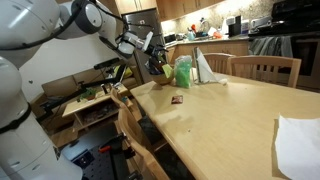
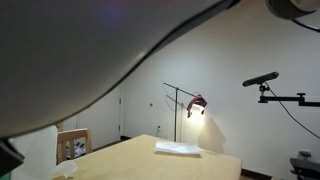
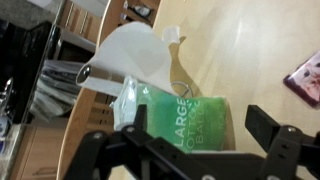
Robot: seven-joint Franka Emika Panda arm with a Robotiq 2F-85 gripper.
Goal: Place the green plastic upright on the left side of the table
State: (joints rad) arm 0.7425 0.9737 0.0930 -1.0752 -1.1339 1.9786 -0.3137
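Note:
The green plastic [image 1: 183, 71] is a light-green packet standing on the far left part of the tan wooden table [image 1: 220, 120]. In the wrist view the packet [image 3: 185, 122] shows white lettering and lies beyond my two fingers. My gripper [image 3: 197, 128] is open, with its fingers not around the packet and a gap on the right side. In an exterior view my gripper [image 1: 157, 63] is just left of the packet. In an exterior view [image 2: 150, 160] the arm covers most of the picture and the packet is hidden.
A white pointed paper [image 1: 206, 66] [image 3: 135, 60] stands right beside the packet. A small dark packet [image 1: 177, 99] [image 3: 305, 78] lies on the table nearby. A white sheet [image 1: 298, 142] lies at the right. A chair [image 1: 265, 68] and a cluttered low bench [image 1: 95, 100] flank the table.

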